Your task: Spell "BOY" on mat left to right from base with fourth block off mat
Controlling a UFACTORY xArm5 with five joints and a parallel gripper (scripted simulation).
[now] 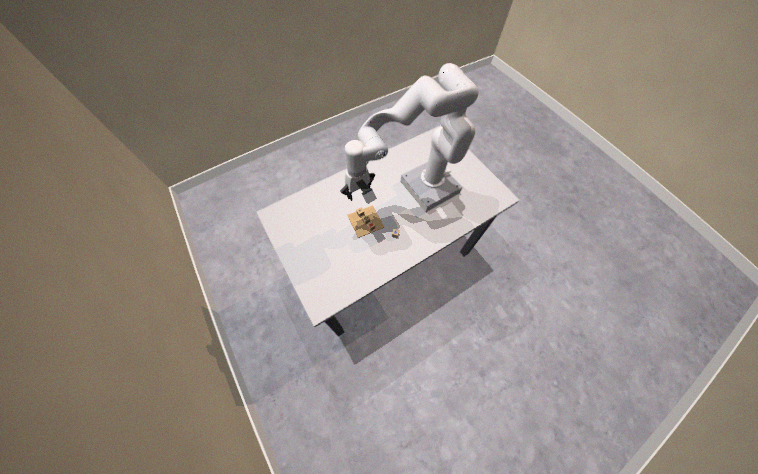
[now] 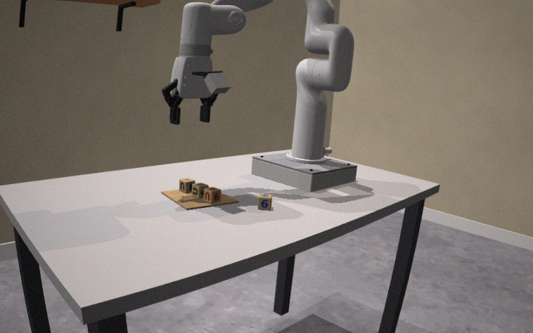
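Observation:
A tan mat point(image 2: 199, 199) lies flat on the white table, seen also in the top view point(image 1: 366, 222). Three wooden letter blocks stand on it in a tight row: a far block point(image 2: 185, 185), a middle block point(image 2: 199, 190) and a near block with red marks point(image 2: 212, 194). Their top faces are too small to read. A fourth block with a blue mark point(image 2: 264, 201) lies off the mat to its right, also visible in the top view point(image 1: 395, 233). My gripper point(image 2: 188, 116) is open and empty, high above the table behind the mat point(image 1: 357, 192).
The robot's grey base plate point(image 2: 304, 171) stands on the table to the right of the blocks. A wooden shelf point(image 2: 78, 3) hangs on the back wall at the upper left.

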